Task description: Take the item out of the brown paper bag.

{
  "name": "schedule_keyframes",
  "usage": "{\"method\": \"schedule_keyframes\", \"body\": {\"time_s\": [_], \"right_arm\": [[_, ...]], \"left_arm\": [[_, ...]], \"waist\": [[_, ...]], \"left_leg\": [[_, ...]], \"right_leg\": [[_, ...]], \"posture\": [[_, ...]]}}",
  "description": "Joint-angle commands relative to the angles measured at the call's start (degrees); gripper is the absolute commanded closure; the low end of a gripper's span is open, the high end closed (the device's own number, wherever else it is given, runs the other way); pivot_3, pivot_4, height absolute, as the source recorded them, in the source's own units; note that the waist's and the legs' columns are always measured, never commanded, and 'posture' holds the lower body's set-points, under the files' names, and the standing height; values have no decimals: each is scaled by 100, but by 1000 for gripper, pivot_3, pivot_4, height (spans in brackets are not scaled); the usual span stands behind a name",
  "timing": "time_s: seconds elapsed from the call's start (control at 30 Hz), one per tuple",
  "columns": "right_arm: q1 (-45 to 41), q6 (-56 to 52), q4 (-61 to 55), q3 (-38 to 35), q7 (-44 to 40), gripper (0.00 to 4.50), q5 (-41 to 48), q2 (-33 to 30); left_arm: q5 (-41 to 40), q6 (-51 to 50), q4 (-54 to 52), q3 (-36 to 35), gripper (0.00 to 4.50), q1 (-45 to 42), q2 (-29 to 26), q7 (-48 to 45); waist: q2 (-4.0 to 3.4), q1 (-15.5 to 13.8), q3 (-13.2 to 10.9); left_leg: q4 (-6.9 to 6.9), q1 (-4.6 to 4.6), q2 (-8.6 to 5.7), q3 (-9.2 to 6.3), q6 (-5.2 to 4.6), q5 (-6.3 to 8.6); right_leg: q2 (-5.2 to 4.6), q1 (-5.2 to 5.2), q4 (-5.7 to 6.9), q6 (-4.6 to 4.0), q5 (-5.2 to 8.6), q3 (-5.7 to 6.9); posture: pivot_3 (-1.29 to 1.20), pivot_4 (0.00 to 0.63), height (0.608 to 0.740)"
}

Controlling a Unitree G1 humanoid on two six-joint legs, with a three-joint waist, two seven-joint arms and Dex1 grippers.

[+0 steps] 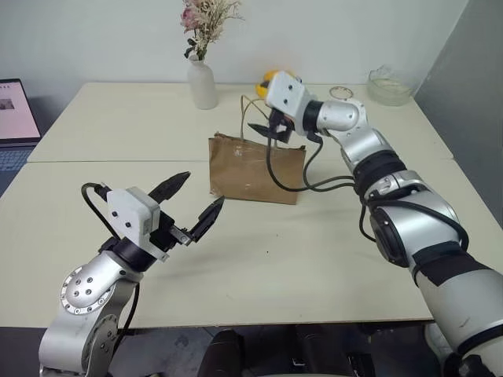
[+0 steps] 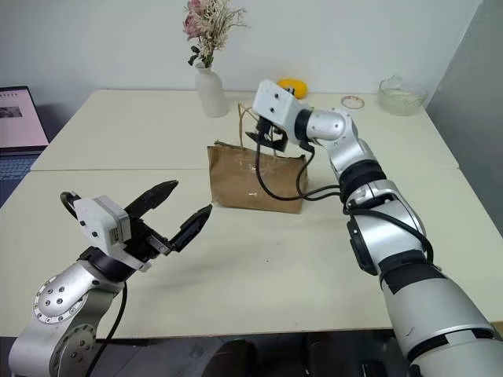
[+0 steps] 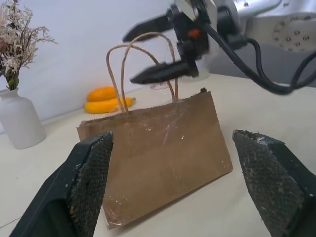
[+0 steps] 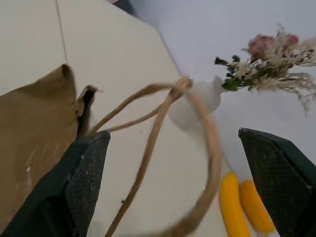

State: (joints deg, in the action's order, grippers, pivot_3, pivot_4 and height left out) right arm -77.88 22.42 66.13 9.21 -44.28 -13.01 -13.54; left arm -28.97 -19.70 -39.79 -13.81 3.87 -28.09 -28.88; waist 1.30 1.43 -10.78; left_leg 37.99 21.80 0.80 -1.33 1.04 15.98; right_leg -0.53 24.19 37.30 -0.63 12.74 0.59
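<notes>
The brown paper bag [image 1: 255, 169] stands upright mid-table, its two loop handles [image 3: 123, 64] sticking up. The item is hidden from every view. My right gripper [image 1: 269, 129] hovers just above the bag's top edge, open. In the right wrist view the handles [image 4: 153, 128] run loosely through the gap between its fingers without being pinched. My left gripper [image 1: 203, 191] is open and empty, held above the table nearer the front left, pointing at the bag and well apart from it. In the left wrist view the bag [image 3: 163, 148] sits beyond the two spread fingers.
A white vase [image 1: 202, 82] of dried flowers stands behind the bag. A yellow banana and an orange fruit [image 3: 106, 98] lie at the back. A glass bowl [image 1: 389, 86] sits at the back right, and a laptop [image 1: 16, 118] at the far left.
</notes>
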Motion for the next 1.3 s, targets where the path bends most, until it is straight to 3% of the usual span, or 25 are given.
{"method": "schedule_keyframes", "body": {"time_s": [0.03,0.2,0.37,0.47,0.6,0.83,1.07,1.3], "right_arm": [[435,-445,-1233,-158,-658,36,452,-347],[2147,-2498,-4363,-432,-1119,36,1217,-943],[3579,-4474,-6815,-785,-993,36,1931,-1386],[4231,-5334,-7784,-979,-843,0,2313,-1570],[5457,-6214,-9037,-864,-516,0,2760,-1483],[6014,-6404,-9199,-338,113,0,2758,-1151],[5466,-6091,-7736,271,530,0,2423,-633],[4726,-5691,-6436,269,749,0,2282,-197]], "left_arm": [[-258,-266,30,-183,439,-232,-125,114],[-407,-621,188,-256,439,-634,-272,236],[-422,-649,281,-232,439,-730,-337,131],[-466,-621,356,-242,1055,-768,-388,28],[-548,-564,510,-282,2313,-827,-520,-261],[-495,-551,544,-310,4476,-848,-640,-352],[-343,-515,610,-257,4476,-941,-687,-324],[-321,-586,540,-237,4476,-963,-707,-267]], "waist": [[0,-4,0],[0,-58,0],[0,-86,0],[0,-99,0],[11,-120,7],[13,-77,8],[14,-55,9],[14,-18,9]], "left_leg": [[1,0,0,0,0,0],[3,0,0,-5,0,0],[1,-2,-2,0,0,0],[2,-4,-1,-7,0,0],[4,-17,1,-8,0,0],[12,-37,-4,3,2,-1],[10,-35,-1,4,2,-1],[8,-32,-2,1,2,-1]], "right_leg": [[0,1,2,0,0,-1],[-2,-2,4,1,0,5],[-5,1,6,2,0,1],[-2,-1,9,6,3,6],[6,-11,12,27,17,8],[28,-11,44,28,17,-5],[38,-8,44,27,18,-8],[37,-7,42,27,18,-6]], "posture": [[0,150,740],[0,150,740],[0,150,740],[0,150,740],[0,150,740],[0,150,740],[0,150,740],[0,150,740]]}}
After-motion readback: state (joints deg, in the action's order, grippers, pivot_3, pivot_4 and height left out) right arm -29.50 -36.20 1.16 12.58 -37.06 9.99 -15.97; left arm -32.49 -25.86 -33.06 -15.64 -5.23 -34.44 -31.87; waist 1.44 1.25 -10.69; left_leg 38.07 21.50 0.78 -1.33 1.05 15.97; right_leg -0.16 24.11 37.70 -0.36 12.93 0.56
